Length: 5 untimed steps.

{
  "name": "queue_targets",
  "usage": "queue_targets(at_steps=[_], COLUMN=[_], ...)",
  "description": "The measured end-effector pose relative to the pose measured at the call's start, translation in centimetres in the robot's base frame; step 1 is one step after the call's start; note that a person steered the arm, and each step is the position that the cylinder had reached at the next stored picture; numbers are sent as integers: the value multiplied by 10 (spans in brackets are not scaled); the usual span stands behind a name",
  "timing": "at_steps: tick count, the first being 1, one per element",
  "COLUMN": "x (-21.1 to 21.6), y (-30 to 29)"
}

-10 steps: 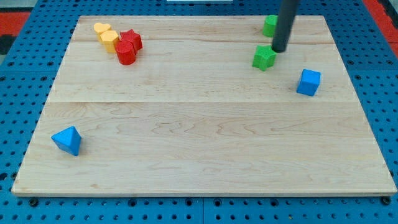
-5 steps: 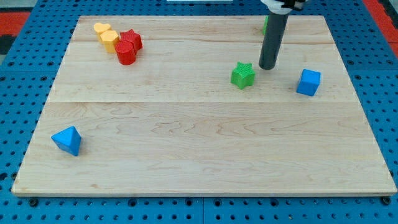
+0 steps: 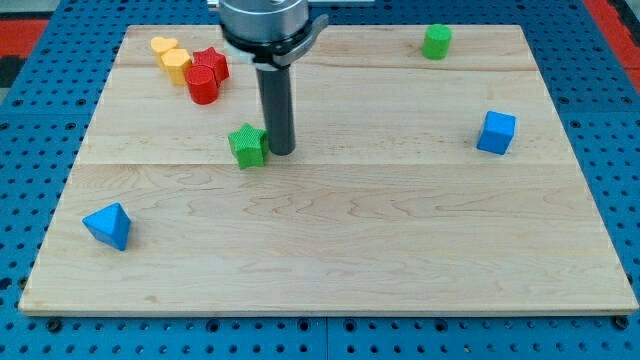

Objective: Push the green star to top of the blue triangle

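The green star (image 3: 247,146) lies left of the board's middle. My tip (image 3: 281,151) touches its right side, with the dark rod rising toward the view's top. The blue triangle (image 3: 108,225) sits near the board's lower left corner, well down and left of the star.
A red star (image 3: 212,63) and a red cylinder (image 3: 203,86) sit at the upper left beside two yellow blocks (image 3: 172,58). A green block (image 3: 435,41) is at the top right. A blue cube (image 3: 496,132) is at the right. The wooden board (image 3: 330,260) lies on blue pegboard.
My tip has swept left and slightly down, pushing the green star from the upper right to left of the board's middle. The green block at the top right is now uncovered.
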<state>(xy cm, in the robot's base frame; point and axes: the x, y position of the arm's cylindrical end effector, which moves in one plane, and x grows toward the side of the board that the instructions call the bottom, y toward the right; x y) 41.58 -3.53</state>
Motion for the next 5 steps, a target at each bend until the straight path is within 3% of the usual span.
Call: queue_targets(at_steps=[2,3,5], x=[-13,-32,26], y=[-105,-102,-129])
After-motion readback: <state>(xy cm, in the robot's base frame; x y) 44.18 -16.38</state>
